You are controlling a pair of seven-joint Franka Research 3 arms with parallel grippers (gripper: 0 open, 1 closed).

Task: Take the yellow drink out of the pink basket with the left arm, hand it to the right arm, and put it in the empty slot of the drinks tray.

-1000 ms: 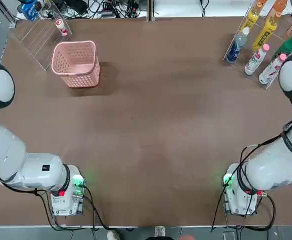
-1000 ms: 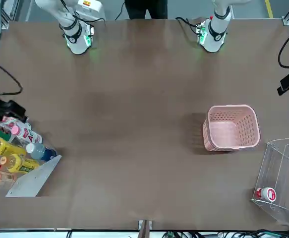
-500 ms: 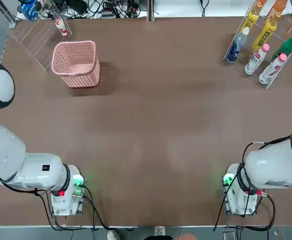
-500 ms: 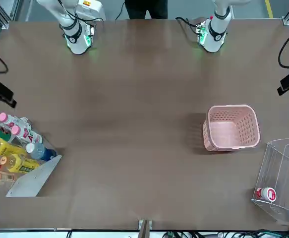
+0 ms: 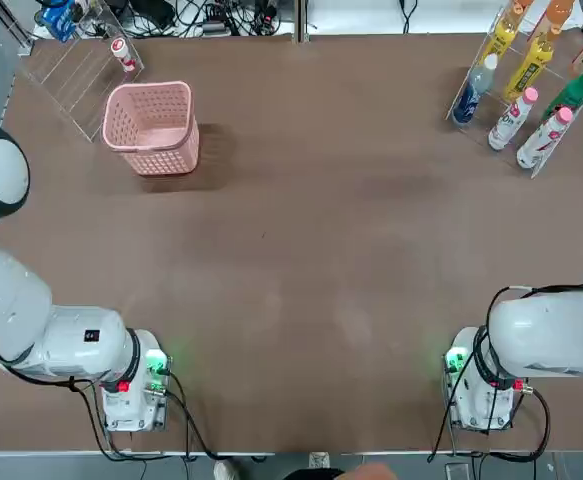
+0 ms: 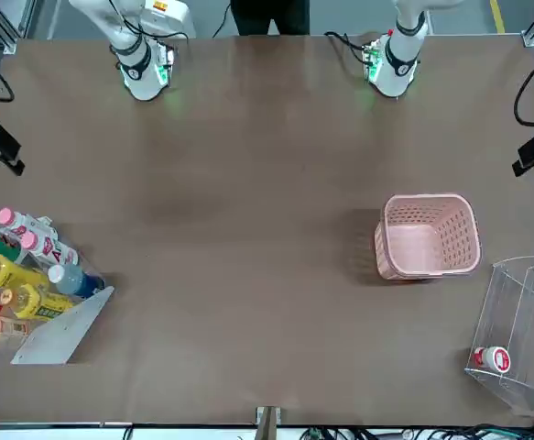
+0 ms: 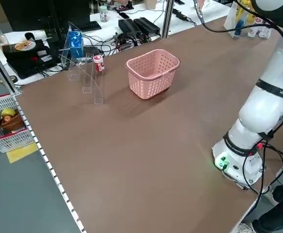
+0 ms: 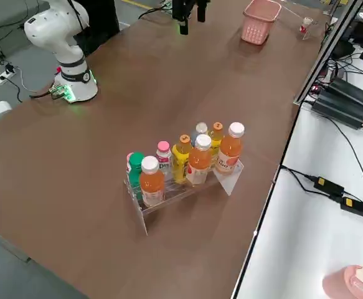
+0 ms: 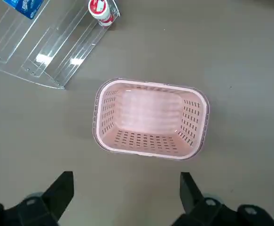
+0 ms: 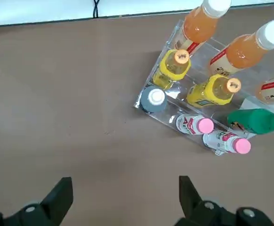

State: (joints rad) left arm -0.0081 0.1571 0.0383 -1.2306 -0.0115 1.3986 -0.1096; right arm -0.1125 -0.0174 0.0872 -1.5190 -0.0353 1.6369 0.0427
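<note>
Top view: bare brown table (image 5: 301, 250) between pink basket (image 5: 154, 126) and drinks tray (image 5: 531, 90); left gripper (image 9: 125, 190) and right gripper (image 10: 122, 195) spread wide, empty.

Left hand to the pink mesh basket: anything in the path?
Nothing visible. The left hand hangs open above the pale pink perforated plastic basket, with only bare brown table showing between them in its wrist view. The basket holds no bottle.

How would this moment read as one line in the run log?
pink basket: empty | drinks tray: bottles in lanes | left gripper: open, clear of basket | right gripper: open, clear of tray
</note>
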